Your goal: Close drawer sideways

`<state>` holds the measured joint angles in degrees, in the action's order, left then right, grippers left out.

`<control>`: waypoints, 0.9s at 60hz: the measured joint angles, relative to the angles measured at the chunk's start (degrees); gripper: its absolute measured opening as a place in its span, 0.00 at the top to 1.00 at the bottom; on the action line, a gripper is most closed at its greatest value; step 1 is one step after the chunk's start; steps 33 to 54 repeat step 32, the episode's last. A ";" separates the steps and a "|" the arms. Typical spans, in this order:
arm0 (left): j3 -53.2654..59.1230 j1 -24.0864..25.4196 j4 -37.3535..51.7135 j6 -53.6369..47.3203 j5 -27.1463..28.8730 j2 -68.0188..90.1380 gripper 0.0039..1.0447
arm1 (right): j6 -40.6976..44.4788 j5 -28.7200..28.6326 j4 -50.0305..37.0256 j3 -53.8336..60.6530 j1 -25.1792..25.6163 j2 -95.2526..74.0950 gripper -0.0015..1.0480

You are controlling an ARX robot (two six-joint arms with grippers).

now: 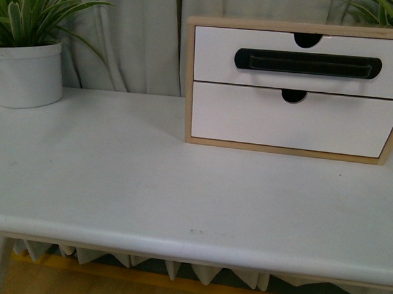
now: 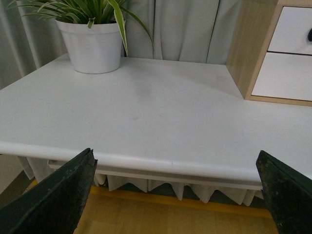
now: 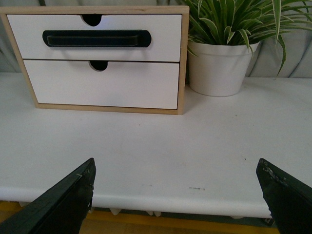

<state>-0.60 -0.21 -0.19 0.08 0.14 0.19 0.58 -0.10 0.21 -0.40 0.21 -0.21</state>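
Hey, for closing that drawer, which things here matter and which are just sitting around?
Matter:
- drawer with black bar handle
- left tool, open
- right tool, open

Sitting around:
- plain lower drawer
- left potted plant
- right potted plant
- white table

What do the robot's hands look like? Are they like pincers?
Sort of! Only the fingertips show. The left gripper has two flat fingers, very dark green to black, each tapering to a slanted point, with scuffed, speckled surfaces. The right gripper looks the same, and its fingers have small pale nicks along the edges. No cables, labels or arm parts are in view.
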 joint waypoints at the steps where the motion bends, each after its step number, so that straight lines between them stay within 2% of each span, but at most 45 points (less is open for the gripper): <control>1: 0.00 0.00 0.00 0.00 0.00 0.00 0.06 | 0.00 0.00 0.00 0.00 0.00 0.00 0.08; 54: 0.00 0.00 0.00 0.00 0.00 0.00 0.06 | 0.00 0.00 0.00 0.00 0.00 0.00 0.09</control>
